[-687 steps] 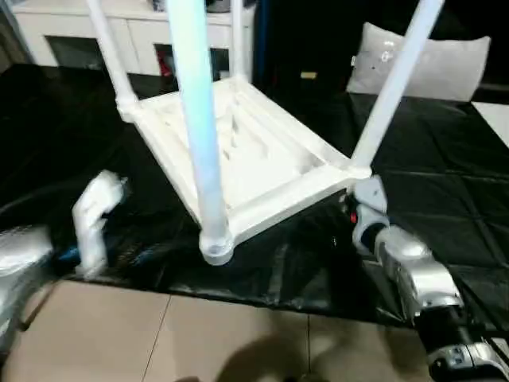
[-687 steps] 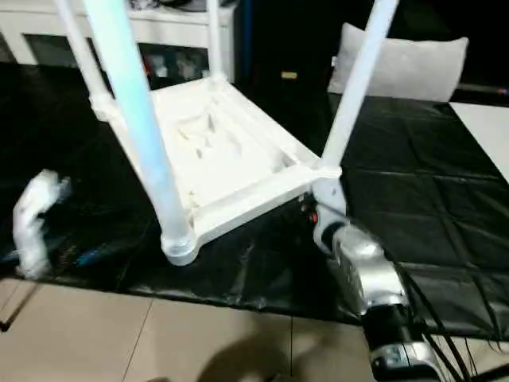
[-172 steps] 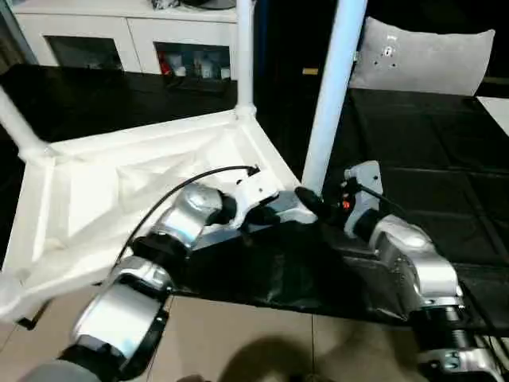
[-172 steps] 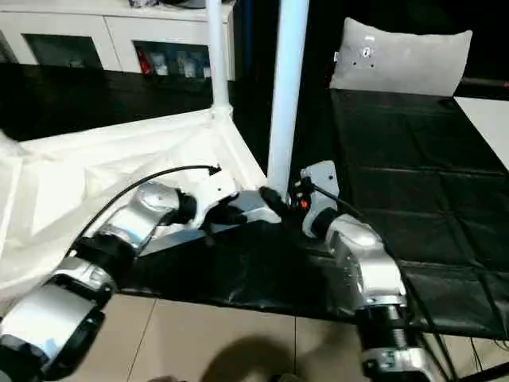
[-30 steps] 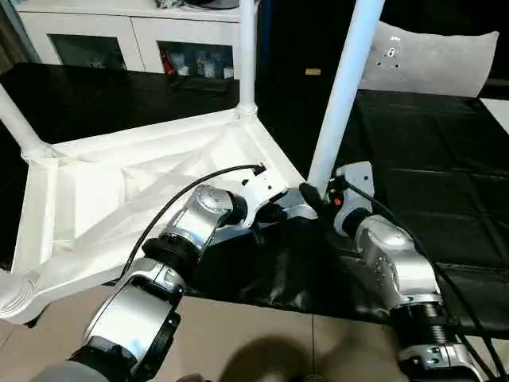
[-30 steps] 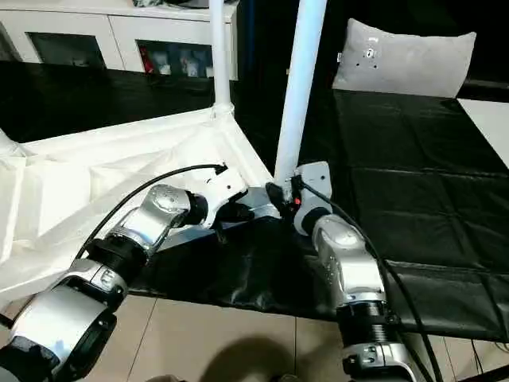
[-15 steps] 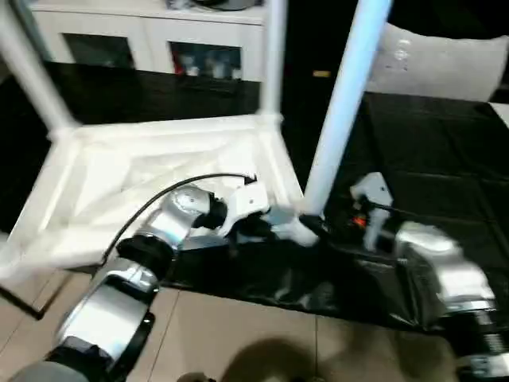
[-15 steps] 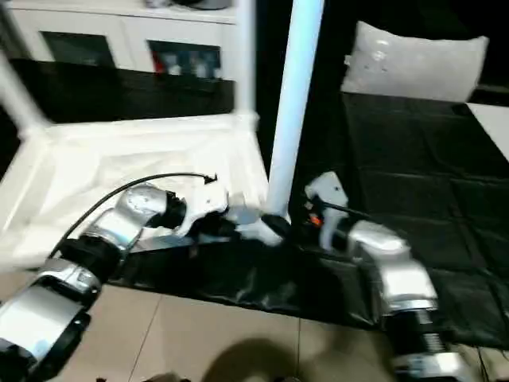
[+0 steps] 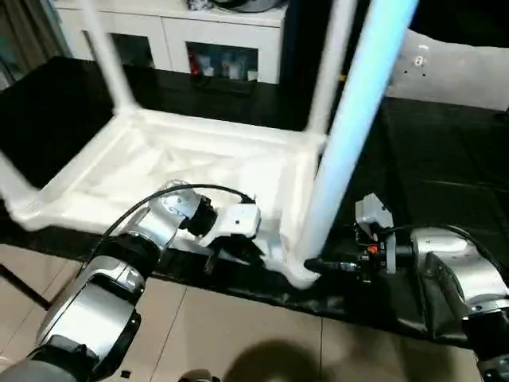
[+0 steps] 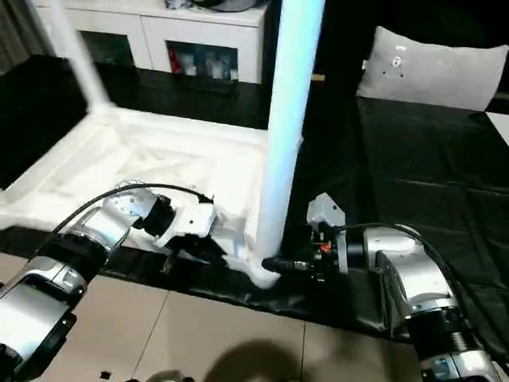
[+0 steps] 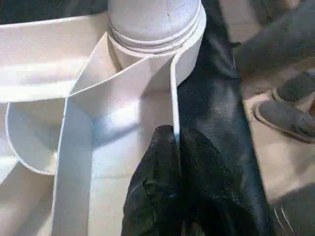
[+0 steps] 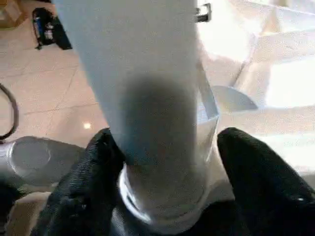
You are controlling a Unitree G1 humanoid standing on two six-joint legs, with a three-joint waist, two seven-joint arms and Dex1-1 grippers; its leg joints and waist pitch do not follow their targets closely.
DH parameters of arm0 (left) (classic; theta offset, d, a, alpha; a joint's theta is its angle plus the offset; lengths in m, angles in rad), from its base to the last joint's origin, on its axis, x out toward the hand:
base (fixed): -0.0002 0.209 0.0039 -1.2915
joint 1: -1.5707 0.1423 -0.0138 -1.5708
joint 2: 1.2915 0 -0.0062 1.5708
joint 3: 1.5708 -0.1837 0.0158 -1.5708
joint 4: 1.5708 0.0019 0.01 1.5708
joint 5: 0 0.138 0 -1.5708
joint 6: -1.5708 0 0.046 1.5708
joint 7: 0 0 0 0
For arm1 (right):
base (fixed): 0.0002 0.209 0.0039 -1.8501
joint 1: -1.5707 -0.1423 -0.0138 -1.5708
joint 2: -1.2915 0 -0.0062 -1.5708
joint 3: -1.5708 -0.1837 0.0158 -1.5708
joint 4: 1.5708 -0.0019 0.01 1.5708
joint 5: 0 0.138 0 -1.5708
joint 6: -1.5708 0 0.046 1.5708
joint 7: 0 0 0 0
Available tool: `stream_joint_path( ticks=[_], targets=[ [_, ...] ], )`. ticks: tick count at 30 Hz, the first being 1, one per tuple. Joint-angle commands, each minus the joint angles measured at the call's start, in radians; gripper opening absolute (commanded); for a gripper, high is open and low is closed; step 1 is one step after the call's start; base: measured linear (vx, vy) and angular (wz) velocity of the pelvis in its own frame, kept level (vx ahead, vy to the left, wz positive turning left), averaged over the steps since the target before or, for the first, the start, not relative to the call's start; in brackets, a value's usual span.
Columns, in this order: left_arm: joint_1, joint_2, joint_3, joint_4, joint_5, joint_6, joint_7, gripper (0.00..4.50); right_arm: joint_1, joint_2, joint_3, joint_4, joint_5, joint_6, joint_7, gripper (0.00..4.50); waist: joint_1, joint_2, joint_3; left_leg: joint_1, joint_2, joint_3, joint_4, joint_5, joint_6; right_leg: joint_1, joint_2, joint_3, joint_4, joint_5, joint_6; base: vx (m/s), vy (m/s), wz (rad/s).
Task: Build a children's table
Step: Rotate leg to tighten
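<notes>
Left eye view: children's table (image 9: pixel 199 163) lying upside down on a black sheet (image 9: pixel 445 167), ribbed underside up, near corner close to the sheet's front edge above a tiled floor (image 9: pixel 238 334). Nearest leg (image 9: pixel 350 143) rising from that corner's socket; further legs standing at the far corners. White cabinet (image 9: pixel 199 32) behind, grey cushion (image 9: pixel 453 68) at far right. Left gripper (image 9: pixel 231 253) down on the tabletop's front rim beside the socket. Right gripper (image 9: pixel 318 265) level at the leg's base.

Left wrist view: two black fingers (image 11: pixel 162 172) pinched tight on the thin upright wall of the rim (image 11: pixel 173 93), just short of the corner socket (image 11: pixel 155 29).

Right wrist view: black fingers (image 12: pixel 91 172) spread wide, one on each side of the leg's foot (image 12: pixel 157 162), close against it; a firm grip not certain.
</notes>
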Motion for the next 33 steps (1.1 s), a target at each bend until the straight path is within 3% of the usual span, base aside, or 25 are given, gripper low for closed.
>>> stream_joint_path(
  ticks=[1,10,16,17,18,19,20,22,23,25,28,31,33],
  targets=[
    [0.007,-0.004,-0.03,-0.03,0.009,-0.03,-0.042,0.0,-0.017,0.003,0.001,0.008,0.016,0.004,0.017,2.97,-0.004,-0.007,-0.077,0.007,0.045,-0.006,-0.066,-0.169,0.077,0.06,-0.076,0.05,-0.06,-0.275,-0.201,0.0,0.0,0.0],
    [0.007,-0.001,-0.026,-0.022,0.002,-0.042,-0.06,0.0,-0.01,-0.002,0.01,-0.008,0.048,0.045,0.057,2.15,-0.002,-0.007,-0.078,0.006,0.044,-0.007,-0.065,-0.159,0.076,0.061,-0.074,0.049,-0.058,-0.259,-0.2,0.0,0.0,0.0],
    [0.003,-0.02,0.017,-0.011,-0.019,0.041,0.0,0.0,0.019,0.04,-0.025,-0.064,0.102,0.125,-0.008,2.01,-0.002,-0.006,-0.075,0.006,0.043,-0.006,-0.068,-0.173,0.064,0.061,-0.074,0.048,-0.066,-0.31,-0.182,0.0,0.0,0.0],
    [-0.008,-0.047,0.044,0.005,-0.019,0.103,0.092,0.0,0.034,0.082,-0.037,-0.087,0.098,0.148,-0.101,2.0,-0.003,-0.006,-0.074,0.007,0.042,-0.007,-0.069,-0.184,0.056,0.06,-0.073,0.047,-0.068,-0.339,-0.169,0.0,0.0,0.0],
    [-0.008,-0.047,0.044,0.005,-0.019,0.103,0.092,0.0,0.034,0.082,-0.037,-0.087,0.098,0.148,-0.101,2.0,-0.002,-0.005,-0.073,0.009,0.043,-0.008,-0.07,-0.184,0.051,0.057,-0.073,0.047,-0.069,-0.345,-0.165,0.0,0.0,0.0],
    [-0.017,-0.08,0.069,0.014,-0.021,0.164,0.19,0.0,0.033,0.143,-0.045,-0.078,0.036,0.136,-0.264,2.0,-0.008,-0.006,-0.072,0.006,0.041,-0.01,-0.072,-0.192,0.041,0.059,-0.073,0.046,-0.07,-0.366,-0.157,0.0,0.0,0.0],
    [-0.019,-0.09,0.074,0.015,-0.019,0.183,0.222,0.0,0.028,0.165,-0.047,-0.069,0.01,0.134,-0.325,2.0,-0.013,-0.005,-0.068,0.012,0.036,-0.01,-0.073,-0.218,0.024,0.053,-0.072,0.042,-0.079,-0.424,-0.138,0.0,0.0,0.0],
    [-0.021,-0.102,0.079,0.014,-0.016,0.207,0.259,0.0,0.023,0.191,-0.052,-0.063,-0.013,0.139,-0.389,1.99,-0.023,-0.008,-0.068,0.01,0.031,-0.013,-0.074,-0.229,0.012,0.058,-0.075,0.039,-0.085,-0.474,-0.116,0.0,0.0,0.0],
    [-0.022,-0.122,0.088,0.009,-0.015,0.246,0.301,0.0,0.016,0.228,-0.065,-0.06,-0.032,0.153,-0.467,1.99,-0.036,-0.005,-0.068,0.01,0.027,-0.014,-0.074,-0.232,0.014,0.057,-0.074,0.038,-0.093,-0.502,-0.097,0.0,0.0,0.0],
    [-0.024,-0.168,0.109,-0.001,-0.012,0.323,0.405,0.0,0.0,0.297,-0.082,-0.055,-0.071,0.173,-0.61,1.97,-0.054,-0.005,-0.068,0.007,0.029,-0.015,-0.075,-0.224,0.01,0.054,-0.07,0.039,-0.088,-0.474,-0.11,0.0,0.0,0.0],
    [-0.025,-0.205,0.125,-0.007,-0.011,0.373,0.484,0.0,-0.017,0.353,-0.107,-0.04,-0.102,0.184,-0.742,1.96,-0.068,-0.004,-0.07,0.007,0.023,-0.013,-0.071,-0.219,0.024,0.054,-0.069,0.038,-0.093,-0.466,-0.114,0.0,0.0,0.0],
    [-0.042,-0.259,0.154,0.007,-0.007,0.413,0.619,0.0,-0.037,0.452,-0.156,-0.015,-0.129,0.183,-0.951,1.96,-0.074,-0.003,-0.074,0.004,0.024,-0.013,-0.072,-0.189,0.036,0.055,-0.067,0.041,-0.086,-0.398,-0.13,0.0,0.0,0.0],
    [-0.054,-0.274,0.163,0.021,-0.008,0.413,0.65,0.0,-0.039,0.457,-0.138,-0.012,-0.151,0.154,-0.957,1.96,-0.075,-0.001,-0.076,0.004,0.026,-0.012,-0.072,-0.178,0.041,0.057,-0.065,0.042,-0.08,-0.347,-0.144,0.0,0.0,0.0]
  ],
)
